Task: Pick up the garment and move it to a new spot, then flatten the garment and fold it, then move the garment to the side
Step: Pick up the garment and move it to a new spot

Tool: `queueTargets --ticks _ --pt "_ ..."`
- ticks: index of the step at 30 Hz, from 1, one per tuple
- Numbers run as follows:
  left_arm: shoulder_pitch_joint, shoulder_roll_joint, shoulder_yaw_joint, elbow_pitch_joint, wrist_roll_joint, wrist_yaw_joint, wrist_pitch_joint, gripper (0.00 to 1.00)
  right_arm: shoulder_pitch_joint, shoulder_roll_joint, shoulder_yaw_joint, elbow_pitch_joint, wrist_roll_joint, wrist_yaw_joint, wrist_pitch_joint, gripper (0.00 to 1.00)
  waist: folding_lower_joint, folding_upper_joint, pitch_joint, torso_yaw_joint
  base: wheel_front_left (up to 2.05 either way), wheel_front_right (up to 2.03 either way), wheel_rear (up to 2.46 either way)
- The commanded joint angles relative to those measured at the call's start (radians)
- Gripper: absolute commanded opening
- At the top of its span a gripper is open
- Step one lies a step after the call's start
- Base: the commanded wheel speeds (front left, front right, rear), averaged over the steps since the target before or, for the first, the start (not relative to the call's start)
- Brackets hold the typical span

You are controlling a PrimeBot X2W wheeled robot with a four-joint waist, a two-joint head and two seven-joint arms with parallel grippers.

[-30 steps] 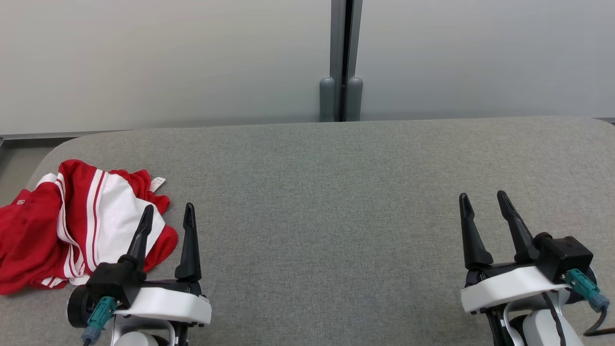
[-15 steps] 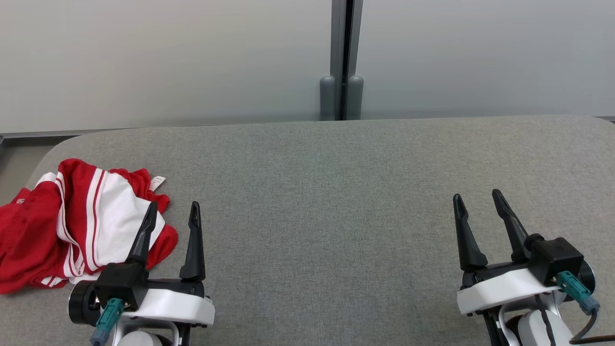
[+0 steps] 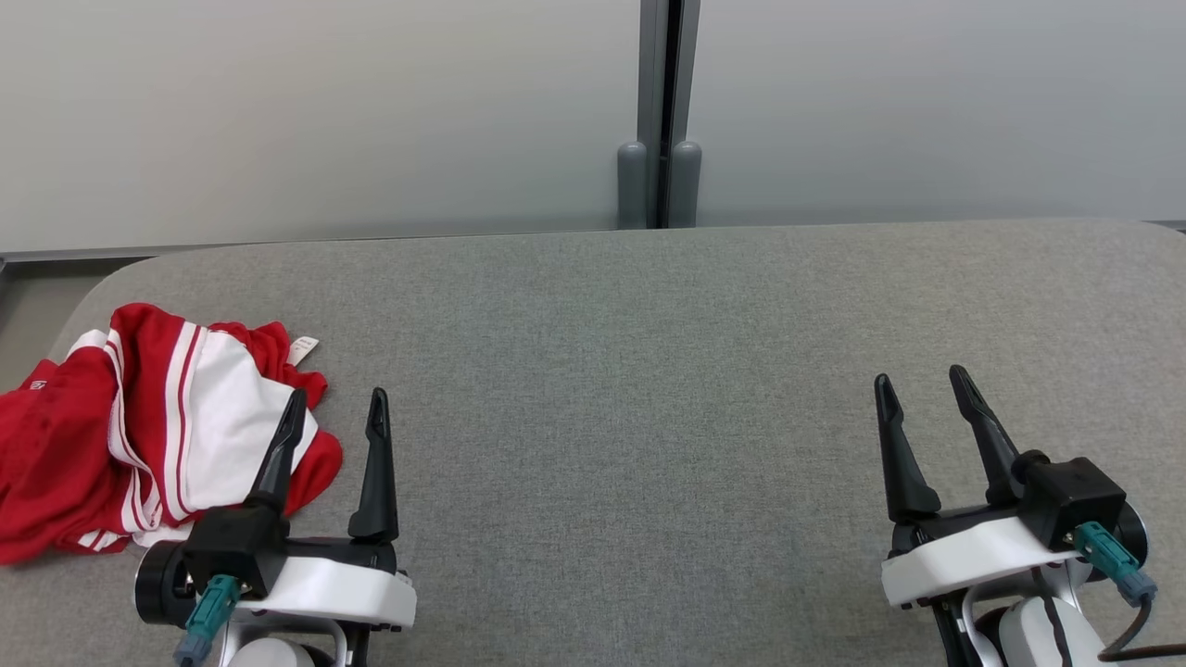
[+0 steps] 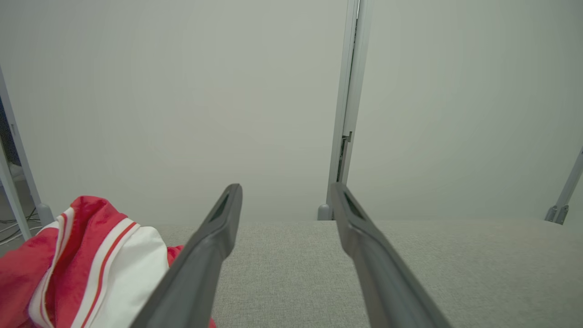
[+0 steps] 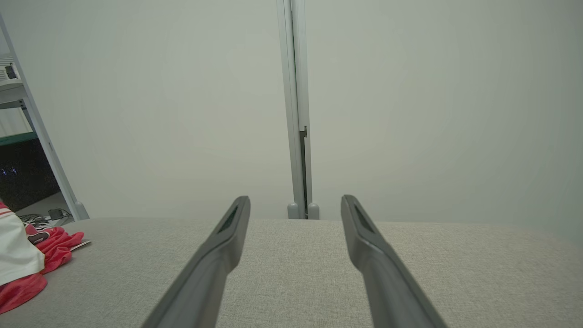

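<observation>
Grey woven surface (image 3: 649,371) filling the foreground, rounded at the far corners. Behind it, pale wall panels (image 3: 324,120) with a dark vertical joint (image 3: 660,93) between them and rounded grey caps (image 3: 632,190) at its base.

Left tool (image 3: 338,396) at the near left of the head view, released: both dark fingers spread well apart, pointing away from the robot, nothing between them. White wrist shell (image 3: 324,593) behind, teal connector (image 3: 208,602) on its outer side. Outer finger (image 3: 278,454) crossing the near right edge of the garment (image 3: 139,435) in the head view; well above it, not touching. Inner finger over bare grey cloth. From the left wrist: red and white folds just beside the left-hand finger, open grey ahead between the two tips.

Right tool (image 3: 917,377) at the near right, likewise released. Fingers parted, leaning slightly toward the robot's left, empty, over bare surface. Well apart from the garment, with most of the surface's width between.

Garment crumpled in a heap at the left end of the surface, near its rounded corner. Red cloth with a broad white panel and thin red-and-white stripes, a small white label (image 3: 303,350) poking out at its far right edge. From the right wrist, a red and white bundle at the left margin.
</observation>
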Motion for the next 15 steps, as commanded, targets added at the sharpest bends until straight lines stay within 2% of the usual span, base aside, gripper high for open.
queueTargets --ticks 1,9,15 --pt "-0.013 0.005 0.001 0.0 -0.005 0.001 -0.002 1.0 -0.01 -0.009 -0.002 0.005 0.0 0.002 -0.008 1.0 -0.0001 -0.0001 0.001 0.0 0.0 0.0 0.0" --pt "-0.019 0.005 0.001 0.011 -0.014 0.001 -0.002 1.0 -0.011 -0.009 -0.005 0.004 -0.002 0.002 -0.008 1.0 -0.0001 -0.0001 0.007 0.013 0.0 0.0 0.0" --pt "-0.029 0.005 0.002 0.023 -0.023 0.004 -0.002 1.0 -0.01 -0.008 -0.001 -0.004 -0.003 0.002 -0.007 1.0 -0.0001 -0.0001 0.018 0.049 0.0 0.0 0.0"
